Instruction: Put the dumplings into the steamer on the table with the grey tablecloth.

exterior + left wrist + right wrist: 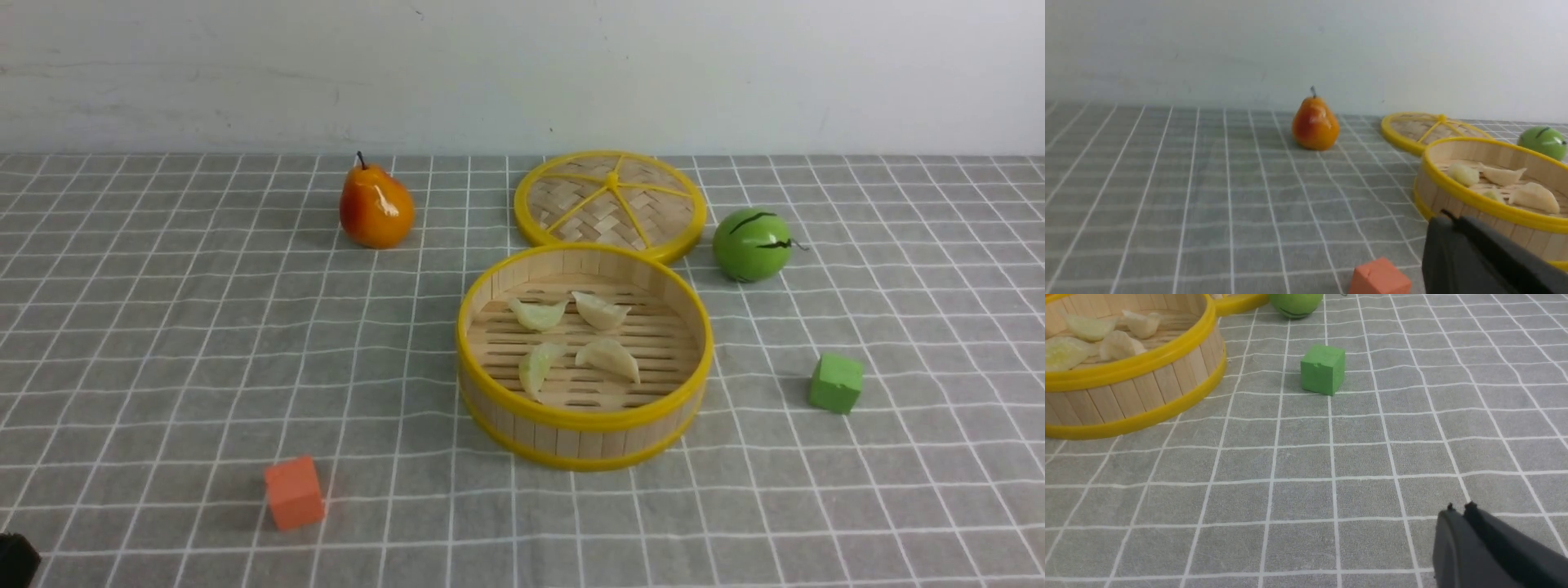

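The steamer (584, 421), a round bamboo basket with yellow rims, stands mid-table on the grey tablecloth (163, 343). Inside it lie the dumplings: two pale green ones (537, 314) (539, 367) and two cream ones (601, 309) (609, 358). In the left wrist view my left gripper (1447, 215) is shut and empty, well above the cloth near the steamer's wall (1453, 196). A dark bit of it shows at the front view's lower left corner (16, 559). My right gripper (1459, 506) is shut on nothing above bare cloth, well back from the steamer (1139, 388); the front view does not show it.
A woven yellow-rimmed lid (610, 204) lies just behind the steamer. An orange-red pear (375, 208) stands at the back left and a green round fruit (752, 244) at the back right. A green cube (836, 382) sits right of the steamer, an orange cube (294, 492) at the front left.
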Robot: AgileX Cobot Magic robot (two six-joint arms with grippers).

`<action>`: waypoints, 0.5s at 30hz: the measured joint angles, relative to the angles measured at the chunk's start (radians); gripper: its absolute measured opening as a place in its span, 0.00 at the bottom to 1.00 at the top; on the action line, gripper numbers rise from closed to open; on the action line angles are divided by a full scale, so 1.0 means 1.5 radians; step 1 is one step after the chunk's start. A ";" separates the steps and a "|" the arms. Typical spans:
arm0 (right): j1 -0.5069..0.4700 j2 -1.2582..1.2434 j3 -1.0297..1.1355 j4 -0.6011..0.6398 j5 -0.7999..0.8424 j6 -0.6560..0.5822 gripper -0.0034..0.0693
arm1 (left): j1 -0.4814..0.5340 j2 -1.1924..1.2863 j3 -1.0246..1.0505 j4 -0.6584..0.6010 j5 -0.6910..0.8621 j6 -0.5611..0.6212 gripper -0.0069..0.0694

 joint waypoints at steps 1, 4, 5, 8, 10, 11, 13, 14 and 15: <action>0.000 0.000 0.000 0.000 0.000 0.000 0.08 | 0.013 0.000 0.000 -0.024 0.019 0.005 0.07; 0.000 0.000 0.000 0.000 0.000 0.000 0.09 | 0.020 0.000 0.000 -0.045 0.072 0.033 0.07; 0.000 0.000 0.000 0.000 0.000 0.000 0.09 | 0.021 0.000 0.000 -0.052 0.097 0.044 0.07; 0.000 0.000 0.000 0.000 0.000 0.000 0.10 | 0.021 0.000 0.000 -0.081 0.151 0.070 0.07; 0.000 0.000 0.000 0.000 0.000 0.000 0.10 | 0.022 0.000 0.001 -0.103 0.182 0.091 0.07; 0.000 0.000 0.000 0.000 0.000 0.000 0.10 | 0.022 0.000 0.001 -0.119 0.199 0.112 0.07; 0.000 0.000 0.000 0.000 0.000 0.000 0.11 | 0.024 0.000 0.002 -0.136 0.211 0.148 0.07; 0.000 0.000 0.000 0.000 0.000 0.000 0.11 | 0.025 0.000 0.002 -0.142 0.213 0.166 0.07; 0.000 0.000 0.000 0.000 0.000 0.000 0.11 | 0.026 0.000 0.002 -0.146 0.213 0.176 0.07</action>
